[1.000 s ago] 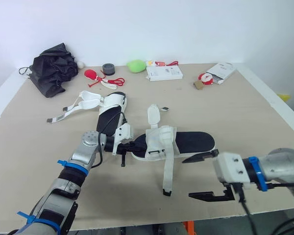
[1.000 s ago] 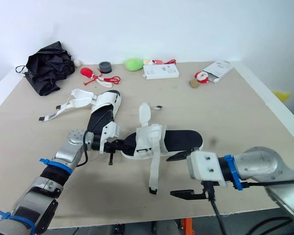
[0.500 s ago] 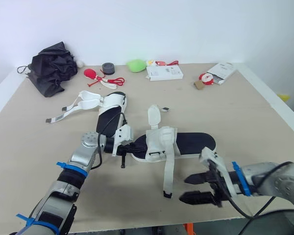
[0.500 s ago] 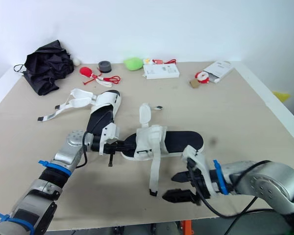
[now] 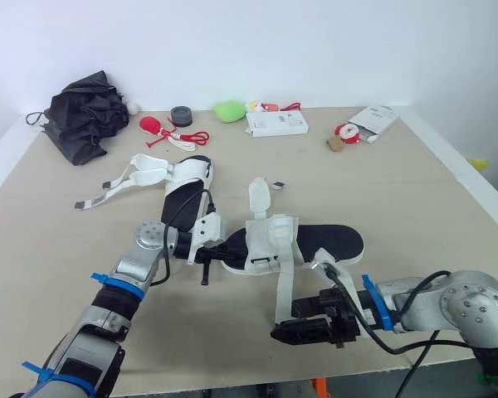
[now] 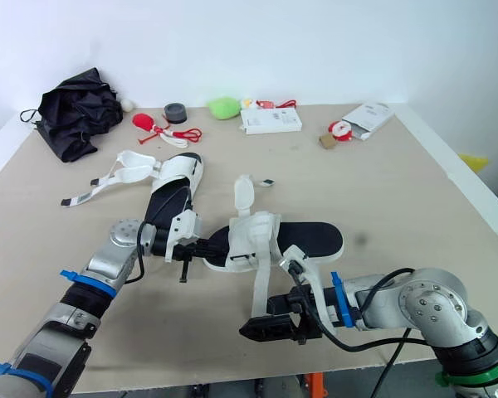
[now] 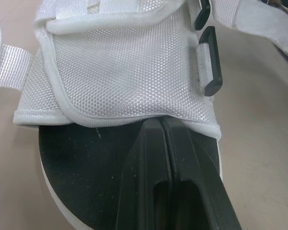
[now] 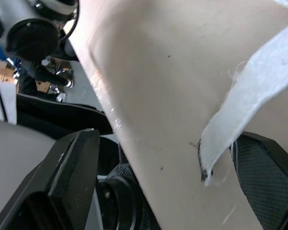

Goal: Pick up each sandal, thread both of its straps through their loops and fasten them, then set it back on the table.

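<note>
The near sandal [image 5: 319,242], white with a black footbed, lies flat mid-table with its straps undone. One long white strap [image 5: 285,290] trails toward the front edge. My right gripper [image 5: 292,322] is open, one finger on each side of that strap's tip [image 8: 209,165], not closed on it. My left gripper [image 5: 218,248] is shut, with its fingers [image 7: 158,182] lying on the footbed by the white mesh upper [image 7: 120,67]. The second sandal [image 5: 187,178] lies farther back on the left, straps spread out.
A black bundle [image 5: 87,116] sits at the back left. A red item [image 5: 153,126], a tape roll [image 5: 181,113], a green object [image 5: 230,110] and white boxes [image 5: 278,123] [image 5: 373,120] line the back. The table's front edge [image 5: 232,383] runs close to the right gripper.
My right gripper has swung left along the front of the table and now straddles the strap's tip. The left gripper and both sandals have stayed put.
</note>
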Motion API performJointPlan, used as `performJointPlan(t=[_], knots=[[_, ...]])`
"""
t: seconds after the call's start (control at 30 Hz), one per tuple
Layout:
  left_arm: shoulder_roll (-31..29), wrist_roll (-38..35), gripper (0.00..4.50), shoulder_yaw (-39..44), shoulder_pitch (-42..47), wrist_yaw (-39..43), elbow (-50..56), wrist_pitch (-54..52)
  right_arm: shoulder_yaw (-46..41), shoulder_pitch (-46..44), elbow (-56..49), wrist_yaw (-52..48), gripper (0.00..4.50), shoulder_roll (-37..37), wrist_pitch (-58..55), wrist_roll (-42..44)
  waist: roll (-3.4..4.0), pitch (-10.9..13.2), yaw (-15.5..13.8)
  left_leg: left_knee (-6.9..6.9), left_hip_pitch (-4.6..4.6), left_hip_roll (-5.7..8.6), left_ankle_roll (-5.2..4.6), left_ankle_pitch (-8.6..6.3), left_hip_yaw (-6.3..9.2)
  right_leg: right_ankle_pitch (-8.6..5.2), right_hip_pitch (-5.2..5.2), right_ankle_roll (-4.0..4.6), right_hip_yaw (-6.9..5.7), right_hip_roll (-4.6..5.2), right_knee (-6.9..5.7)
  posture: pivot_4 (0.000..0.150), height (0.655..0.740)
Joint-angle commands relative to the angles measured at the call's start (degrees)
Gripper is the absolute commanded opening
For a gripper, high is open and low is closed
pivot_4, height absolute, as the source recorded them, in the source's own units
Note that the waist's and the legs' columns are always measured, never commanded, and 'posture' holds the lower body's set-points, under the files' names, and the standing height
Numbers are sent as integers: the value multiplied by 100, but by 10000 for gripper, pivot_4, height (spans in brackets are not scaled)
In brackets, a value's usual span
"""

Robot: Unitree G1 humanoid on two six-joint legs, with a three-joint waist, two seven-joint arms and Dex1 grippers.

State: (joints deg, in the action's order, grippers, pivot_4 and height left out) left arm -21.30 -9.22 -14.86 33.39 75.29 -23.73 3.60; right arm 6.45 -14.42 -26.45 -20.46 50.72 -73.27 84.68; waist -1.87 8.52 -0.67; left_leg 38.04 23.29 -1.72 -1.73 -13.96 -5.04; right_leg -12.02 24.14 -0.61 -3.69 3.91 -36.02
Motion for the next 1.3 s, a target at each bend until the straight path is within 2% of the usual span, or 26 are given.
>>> performJointPlan(t=[0.03,0.07,0.1,0.27,0.33,0.5,0.6,0.73,0.83,1.03,1.3], knots=[[-134,422,0,-424,-260,109,-257,-53,-31,-71,172,433,37706,-241,-11,123,-5,-3,1,0,0,0,0,0,0,0,0,0,0,-1,0,1500,7400],[-135,424,0,-426,-256,107,-264,-40,-42,-72,185,471,31664,-292,-23,164,-4,-2,1,0,0,-1,0,0,-1,0,0,0,1,-2,0,1500,7400],[-137,426,0,-426,-249,103,-274,-27,-48,-63,162,497,29117,-323,-43,177,-1,-3,0,0,1,0,0,0,-1,0,1,0,1,-2,0,1500,7400],[-140,417,0,-426,-228,94,-290,-6,-106,-9,37,401,6397,-302,-107,206,-1,-4,1,0,1,1,-1,-1,-2,0,1,0,2,-11,0,1500,7400],[-140,414,0,-425,-223,89,-295,3,-162,-12,-5,281,1149,-237,-124,256,-1,-4,0,0,1,0,-1,-1,-2,0,1,0,3,-15,0,1500,7400],[-135,430,0,-435,-200,81,-333,60,-246,-74,50,71,1149,-149,-173,380,-1,-4,0,0,1,0,-1,-1,-2,0,1,-1,3,-18,0,1500,7400],[-148,471,0,-456,-178,87,-373,175,-509,-315,266,-173,1149,13,-137,1026,-1,-3,0,1,1,0,-1,-1,-2,0,1,-1,3,-18,0,1500,7400],[-149,508,0,-486,-156,91,-436,299,-870,-1279,1191,-332,1149,332,13,2090,-1,0,9,11,-2,-1,-2,-1,-5,6,-2,-7,7,-20,0,1500,7400],[-153,581,0,-557,-144,85,-508,435,-669,-2000,1857,-77,1149,369,-56,2248,-1,0,8,16,-1,-4,-2,-1,-6,10,-2,-5,9,-20,0,1500,7400],[-85,603,0,-570,-119,63,-650,531,-157,-2913,2761,201,1149,-68,-433,1528,2,-3,3,15,3,-6,-5,-3,-6,10,-1,2,9,-7,-1,1500,7400],[-33,595,0,-557,-120,-18,-720,559,38,-3223,3141,-140,1149,-527,-890,418,7,-5,1,32,13,0,-19,-11,-11,14,1,-2,6,9,-2,1500,7400]])
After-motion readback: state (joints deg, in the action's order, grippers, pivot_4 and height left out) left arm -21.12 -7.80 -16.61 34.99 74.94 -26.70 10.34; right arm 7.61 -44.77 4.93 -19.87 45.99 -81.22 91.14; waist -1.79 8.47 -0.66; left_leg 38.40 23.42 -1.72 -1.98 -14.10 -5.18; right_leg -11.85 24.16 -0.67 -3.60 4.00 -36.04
